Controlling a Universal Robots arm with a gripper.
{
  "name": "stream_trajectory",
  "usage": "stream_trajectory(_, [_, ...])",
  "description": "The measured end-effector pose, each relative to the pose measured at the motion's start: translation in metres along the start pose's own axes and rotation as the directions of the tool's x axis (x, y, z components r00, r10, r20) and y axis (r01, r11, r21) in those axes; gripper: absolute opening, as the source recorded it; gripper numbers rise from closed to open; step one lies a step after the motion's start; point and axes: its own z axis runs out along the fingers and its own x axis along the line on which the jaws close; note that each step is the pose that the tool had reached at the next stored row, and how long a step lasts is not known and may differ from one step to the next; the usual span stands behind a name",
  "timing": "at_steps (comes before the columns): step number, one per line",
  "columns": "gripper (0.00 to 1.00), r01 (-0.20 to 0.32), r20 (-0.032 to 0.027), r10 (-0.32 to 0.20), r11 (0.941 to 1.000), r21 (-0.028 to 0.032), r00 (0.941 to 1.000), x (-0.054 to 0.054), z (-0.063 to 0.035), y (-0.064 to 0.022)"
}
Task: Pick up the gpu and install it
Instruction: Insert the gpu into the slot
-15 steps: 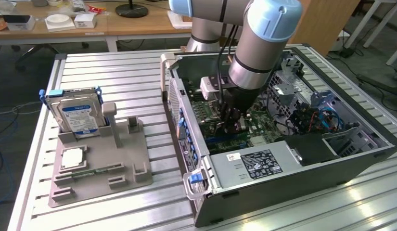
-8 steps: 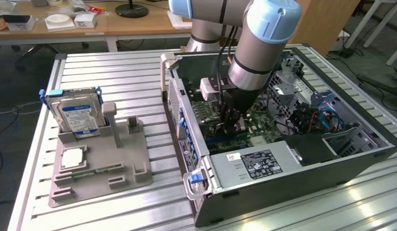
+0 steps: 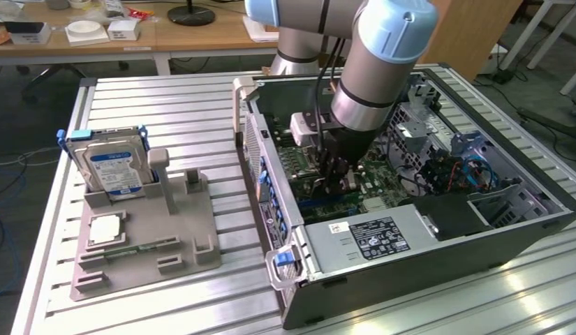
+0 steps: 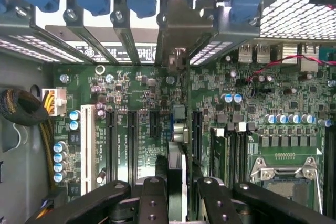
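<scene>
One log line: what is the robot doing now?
gripper: shut on gpu | place: inside computer case, over motherboard slots | hard drive: in stand

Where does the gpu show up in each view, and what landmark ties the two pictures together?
Exterior view: the gpu hangs edge-on under the gripper, inside the open computer case, above the motherboard.
Wrist view: the gpu stands edge-on between the fingers, over the slots.
Shared landmark: the green motherboard.

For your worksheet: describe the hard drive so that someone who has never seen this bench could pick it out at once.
Start at the open computer case on the slatted metal table; towards the exterior view's left stands a grey parts holder. The hard drive stands upright at its far end, a silver box with a blue-and-white label, unlike the flat parts lying nearer the camera.
</scene>
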Motion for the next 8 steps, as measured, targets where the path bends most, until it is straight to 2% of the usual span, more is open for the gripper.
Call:
stream_trajectory(3, [0.27, 0.0, -0.0025, 0.0, 1.0, -0.0012, 1.0, 0.0001, -0.0019, 0.0002])
stream_trajectory(8, [0.27, 0.0, -0.0024, 0.0, 1.0, -0.0012, 1.0, 0.0001, -0.0019, 0.0002])
